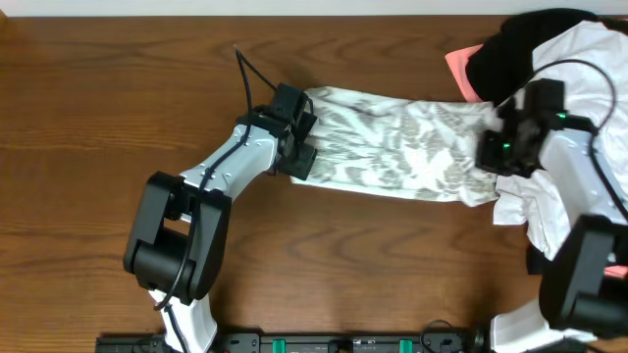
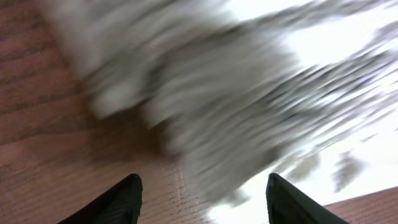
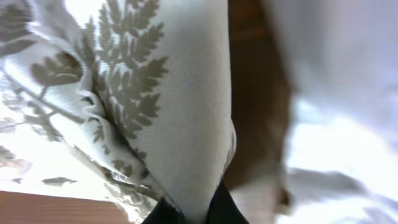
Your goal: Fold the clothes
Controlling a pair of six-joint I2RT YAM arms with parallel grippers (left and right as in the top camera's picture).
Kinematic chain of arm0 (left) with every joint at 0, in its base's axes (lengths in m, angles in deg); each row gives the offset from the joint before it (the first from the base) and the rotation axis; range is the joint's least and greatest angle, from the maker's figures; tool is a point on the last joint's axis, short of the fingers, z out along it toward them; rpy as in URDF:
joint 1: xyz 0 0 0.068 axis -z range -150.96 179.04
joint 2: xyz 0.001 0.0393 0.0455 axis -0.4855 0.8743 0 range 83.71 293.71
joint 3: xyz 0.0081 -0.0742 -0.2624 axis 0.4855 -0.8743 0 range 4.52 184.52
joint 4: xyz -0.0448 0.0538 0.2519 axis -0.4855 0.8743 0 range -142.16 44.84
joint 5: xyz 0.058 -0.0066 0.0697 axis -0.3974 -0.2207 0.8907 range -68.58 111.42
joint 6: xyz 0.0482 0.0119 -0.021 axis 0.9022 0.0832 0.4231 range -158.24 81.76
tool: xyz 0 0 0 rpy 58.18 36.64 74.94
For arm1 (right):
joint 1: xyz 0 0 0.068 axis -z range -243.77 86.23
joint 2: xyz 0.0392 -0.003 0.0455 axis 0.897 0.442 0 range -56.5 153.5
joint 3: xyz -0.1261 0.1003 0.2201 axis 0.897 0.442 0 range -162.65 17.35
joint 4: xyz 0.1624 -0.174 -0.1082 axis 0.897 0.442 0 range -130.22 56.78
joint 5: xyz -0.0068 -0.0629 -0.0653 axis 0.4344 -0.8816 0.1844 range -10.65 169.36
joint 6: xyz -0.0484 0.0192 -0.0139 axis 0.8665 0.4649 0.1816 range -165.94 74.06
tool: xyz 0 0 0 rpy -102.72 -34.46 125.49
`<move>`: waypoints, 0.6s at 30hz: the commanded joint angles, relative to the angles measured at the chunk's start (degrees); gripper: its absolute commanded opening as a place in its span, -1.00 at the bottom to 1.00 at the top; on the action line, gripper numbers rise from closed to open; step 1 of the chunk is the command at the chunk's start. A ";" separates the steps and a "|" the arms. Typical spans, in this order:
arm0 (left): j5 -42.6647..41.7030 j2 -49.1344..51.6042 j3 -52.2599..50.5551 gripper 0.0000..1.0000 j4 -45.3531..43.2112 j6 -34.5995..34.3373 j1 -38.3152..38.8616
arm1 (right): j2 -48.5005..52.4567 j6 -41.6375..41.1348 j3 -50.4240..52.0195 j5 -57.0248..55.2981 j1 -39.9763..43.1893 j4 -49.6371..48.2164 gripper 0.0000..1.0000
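The fern-print garment (image 1: 402,147) lies spread across the middle of the worktop (image 1: 98,98), its long axis running from 9 to 3 o'clock. At its 3 o'clock end the right fingers (image 3: 219,213) are closed on a thin fold of it. At the 9 o'clock end the left fingers (image 2: 124,202) stand wide over the edge, gripping nothing. With that end loose, a pull would likely drag the whole cloth, and the narrow pinch could slip. The plain white garment (image 1: 579,69), just beside at 3 o'clock, could get snagged along
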 commanded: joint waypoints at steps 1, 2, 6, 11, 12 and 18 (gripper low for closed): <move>0.02 0.59 -0.55 0.29 0.17 -0.52 -0.02 | -2.58 0.87 -2.99 -2.99 0.94 1.55 -0.98; 0.02 0.59 -0.55 0.29 0.17 -0.52 -0.02 | -2.84 0.85 -4.00 -2.99 0.76 2.38 -0.98; 0.02 0.59 -0.55 0.29 0.20 -0.52 -0.02 | -3.13 0.81 -8.76 -2.97 -1.66 5.25 -0.98; 0.02 0.59 -0.55 0.29 0.24 -0.52 -0.02 | -3.13 -1.42 -14.08 -2.97 -7.30 5.62 -0.98; 0.02 0.59 -0.55 0.29 0.31 -0.52 -0.02 | -3.13 -2.10 -14.93 -2.97 -8.59 5.42 -0.98; 0.02 0.59 -0.55 0.29 0.39 -0.52 -0.02 | -3.13 -4.46 -18.03 -3.02 -17.35 2.19 -0.98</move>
